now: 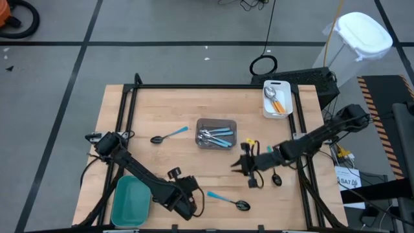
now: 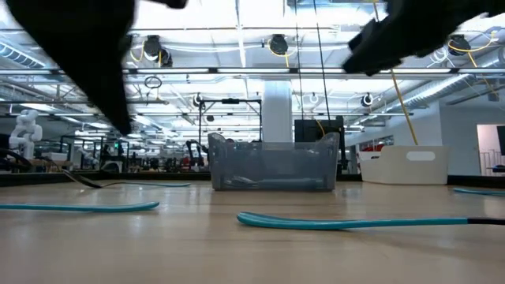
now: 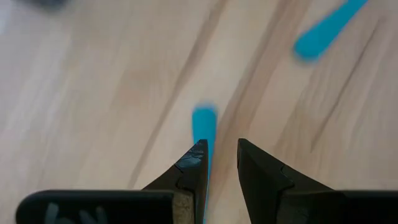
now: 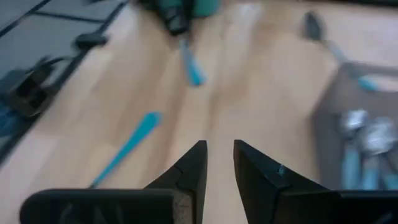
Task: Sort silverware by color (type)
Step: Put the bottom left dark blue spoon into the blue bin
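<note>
Tabletop [image 1: 168,116] of pale wood carries a grey bin [image 1: 217,134]; workshop beyond. Left gripper [image 3: 217,152] and right gripper [image 4: 219,151] narrowly parted, empty; blue spoon [image 3: 204,124] partly hidden.

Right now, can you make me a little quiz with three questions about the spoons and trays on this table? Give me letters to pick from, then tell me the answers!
1. Where does the white tray sit?
A. far right corner of the table
B. near left corner
C. in the middle

2. What colour are the handles of the spoons in the grey bin?
A. orange
B. light blue
C. green

3. What is the left gripper doing?
A. carrying a spoon high up
B. shut tight on nothing
C. slightly open, above a blue spoon handle on the table

Answers:
1. A, the high view shows it at the far right corner, holding orange-handled spoons.
2. B, the bin's spoons have light-blue handles.
3. C, the left wrist view shows a gap between the fingers, with the handle lying on the wood below.
</note>
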You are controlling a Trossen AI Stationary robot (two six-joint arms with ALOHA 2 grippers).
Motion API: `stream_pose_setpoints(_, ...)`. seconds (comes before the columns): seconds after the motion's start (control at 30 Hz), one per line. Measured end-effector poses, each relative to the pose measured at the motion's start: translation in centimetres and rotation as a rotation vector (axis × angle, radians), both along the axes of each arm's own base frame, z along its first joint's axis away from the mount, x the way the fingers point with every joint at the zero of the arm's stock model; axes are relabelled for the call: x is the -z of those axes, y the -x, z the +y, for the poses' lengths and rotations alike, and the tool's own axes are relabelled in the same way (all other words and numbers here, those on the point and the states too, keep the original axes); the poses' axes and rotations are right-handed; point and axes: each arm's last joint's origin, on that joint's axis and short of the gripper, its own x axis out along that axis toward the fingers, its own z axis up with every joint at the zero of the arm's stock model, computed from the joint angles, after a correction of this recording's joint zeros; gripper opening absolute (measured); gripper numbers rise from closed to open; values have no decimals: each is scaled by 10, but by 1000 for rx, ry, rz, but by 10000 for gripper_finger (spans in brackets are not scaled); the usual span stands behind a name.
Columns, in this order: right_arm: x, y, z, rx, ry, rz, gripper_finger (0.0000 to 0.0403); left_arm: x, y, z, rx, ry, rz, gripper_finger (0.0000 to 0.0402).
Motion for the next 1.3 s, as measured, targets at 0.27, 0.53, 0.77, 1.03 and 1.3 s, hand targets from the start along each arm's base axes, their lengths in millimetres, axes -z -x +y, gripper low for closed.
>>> stream_pose_setpoints(0.27, 11, 15, 37, -131, 5, 43, 75, 4, 18, 1, -84, 61, 196, 88)
stream_pose_setpoints(0.53, 22, 20, 51, -156, -11, 90, 75, 8, 17, -4, -222, 220, 221, 88)
stream_pose_setpoints(0.77, 36, 27, 68, -158, 2, 122, 75, 8, 19, -2, -263, 214, 249, 89)
stream_pose_setpoints(1.03, 29, 29, 81, -202, -50, 42, 75, 24, 22, 5, -339, 194, 326, 89)
stream_pose_setpoints(1.3, 27, 30, 84, -208, -62, 20, 75, 44, 24, 4, -305, 208, 334, 89)
